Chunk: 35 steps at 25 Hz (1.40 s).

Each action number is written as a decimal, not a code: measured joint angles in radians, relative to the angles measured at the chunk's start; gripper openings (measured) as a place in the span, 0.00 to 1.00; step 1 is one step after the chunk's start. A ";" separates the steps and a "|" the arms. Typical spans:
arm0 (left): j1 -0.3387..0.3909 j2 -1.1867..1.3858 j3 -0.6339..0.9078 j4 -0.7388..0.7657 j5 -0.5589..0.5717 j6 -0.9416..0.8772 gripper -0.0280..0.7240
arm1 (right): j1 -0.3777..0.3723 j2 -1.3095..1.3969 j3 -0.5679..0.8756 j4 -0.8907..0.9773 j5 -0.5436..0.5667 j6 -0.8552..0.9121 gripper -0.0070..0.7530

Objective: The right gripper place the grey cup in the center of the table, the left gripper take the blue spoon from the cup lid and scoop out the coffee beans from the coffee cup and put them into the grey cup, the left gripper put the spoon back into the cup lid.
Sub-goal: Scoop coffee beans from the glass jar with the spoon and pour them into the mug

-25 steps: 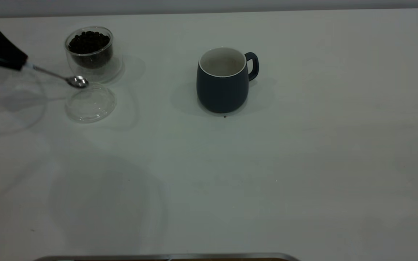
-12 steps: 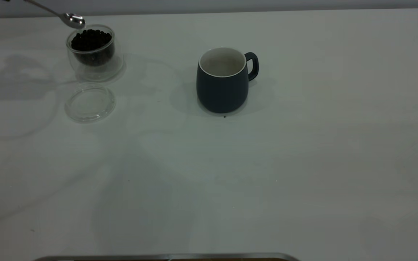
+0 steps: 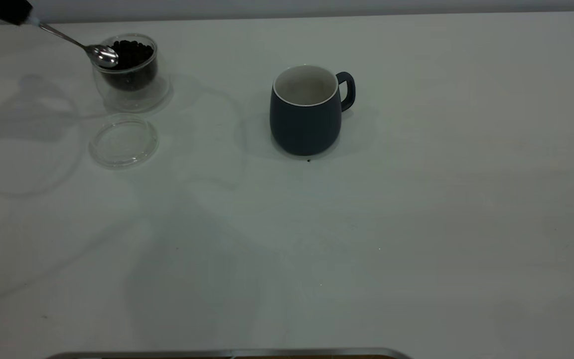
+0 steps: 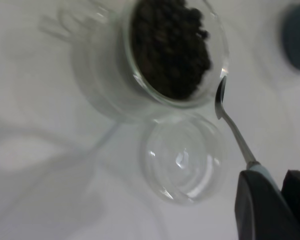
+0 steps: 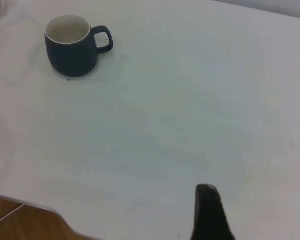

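On the large plain white surface [image 3: 416, 224], the dark, nearly black left hand [image 4: 270, 200] is clamped on the pale light-blue handle of the small blue spoon [image 3: 103, 55], a teaspoon with a thin metal neck and a shiny metal bowl. In the exterior view only a bit of this hand shows at the far left corner, and the spoon slants down from it so that its bowl hangs in the air above the rim of the small clear double-walled glass coffee cup [image 3: 130, 75], higher than the top of the heap of dark brown-black coffee beans [image 3: 130, 52] inside. The left wrist view shows the spoon's bowl edge-on above the glass rim, not against it; it does not touch the beans. Just in front of the coffee cup, close but apart from it, lies the flat round clear glass cup lid [image 3: 124, 140], with nothing on it. The dark blue-grey rounded ceramic grey cup [image 3: 307, 112] stands upright near the middle of the surface, well apart from the glass pieces, its small loop handle pointing right and its white inside showing no beans. A tiny dark speck lies just at its base. The right hand [image 5: 210, 215] hangs well away from the grey cup, over bare surface near the edge; only one dark finger shows, so I cannot tell whether it is apart or together.
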 joint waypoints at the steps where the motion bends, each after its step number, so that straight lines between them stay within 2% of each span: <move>1: -0.005 0.007 0.000 -0.003 -0.025 0.005 0.20 | 0.000 0.000 0.000 0.000 0.000 0.000 0.68; 15: -0.017 0.082 0.000 -0.170 -0.183 0.124 0.20 | 0.000 0.000 0.000 0.000 0.000 0.000 0.68; 24: -0.017 0.135 0.000 -0.208 -0.143 0.082 0.20 | 0.000 0.000 0.000 0.000 0.000 0.000 0.68; 35: -0.017 0.137 0.000 -0.193 -0.081 -0.140 0.20 | 0.000 0.000 0.000 0.000 0.000 0.000 0.68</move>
